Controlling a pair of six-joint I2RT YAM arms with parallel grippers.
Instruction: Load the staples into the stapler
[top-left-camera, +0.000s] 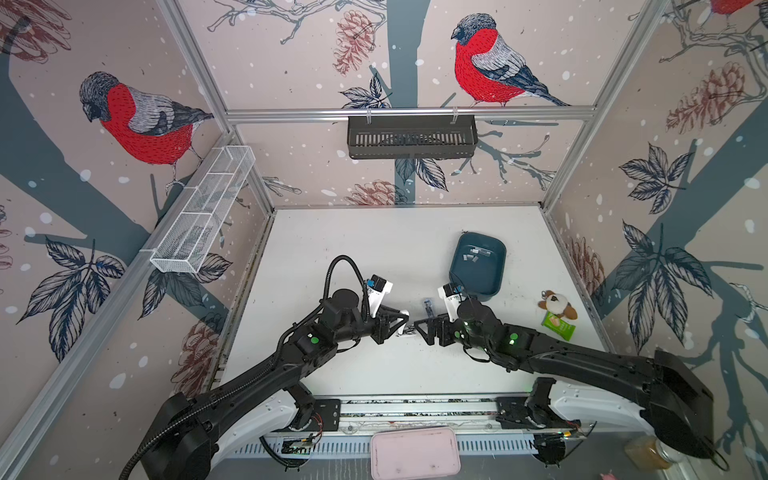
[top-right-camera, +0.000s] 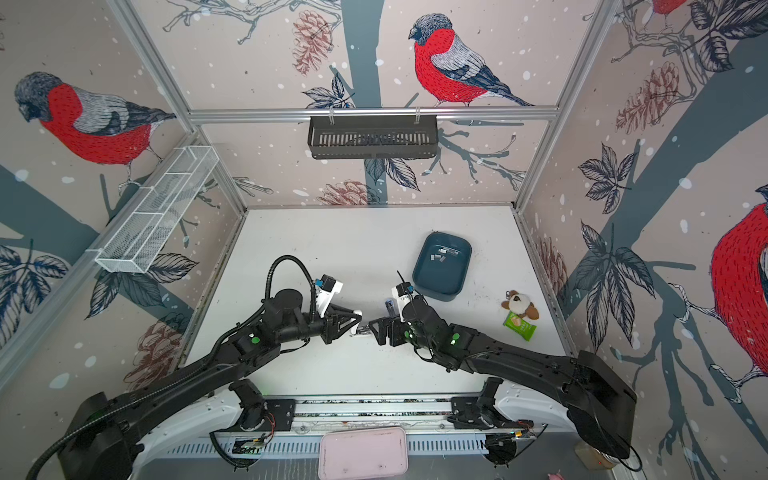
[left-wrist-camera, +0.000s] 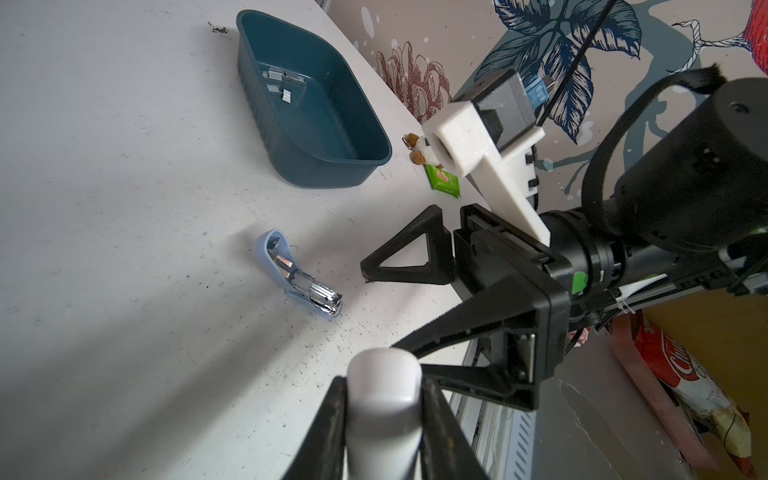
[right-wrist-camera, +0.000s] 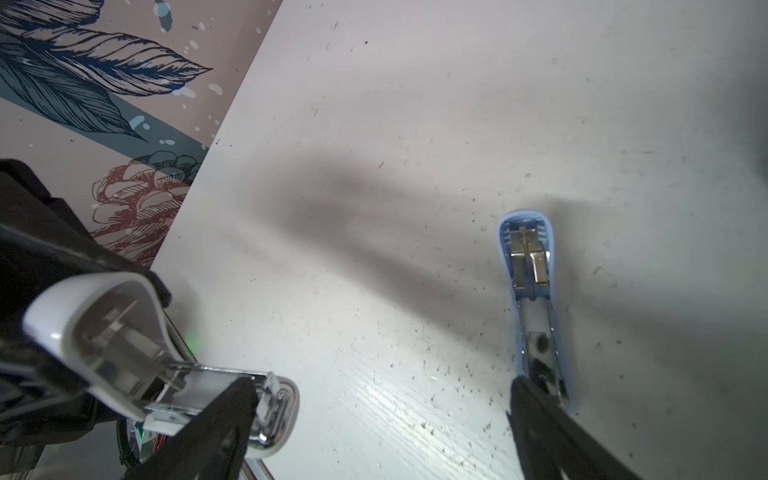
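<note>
- staples (top-left-camera: 473, 254): several short silvery strips, loose inside the teal tray (top-left-camera: 478, 282), toward its far end in both top views.
- white stapler (left-wrist-camera: 384, 399): outside the tray, off its near-left corner, with the metal front end (right-wrist-camera: 270, 399) pointing toward the right gripper.
- left gripper (top-left-camera: 405, 322): fingers (left-wrist-camera: 328, 428) clamped on the white stapler's body.
- right gripper (right-wrist-camera: 380, 382): fingers (right-wrist-camera: 552, 432) spread wide, holding nothing. 1 finger is at the white stapler's metal end; contact cannot be told.
- blue stapler (top-left-camera: 429, 307): hinged open on the white surface (top-left-camera: 374, 257), metal inside facing up, between the tray and the 2 grippers.
- plush toy (top-left-camera: 557, 305) and green packet (top-left-camera: 559, 326): on the surface, right of the tray, just beside each other.
</note>
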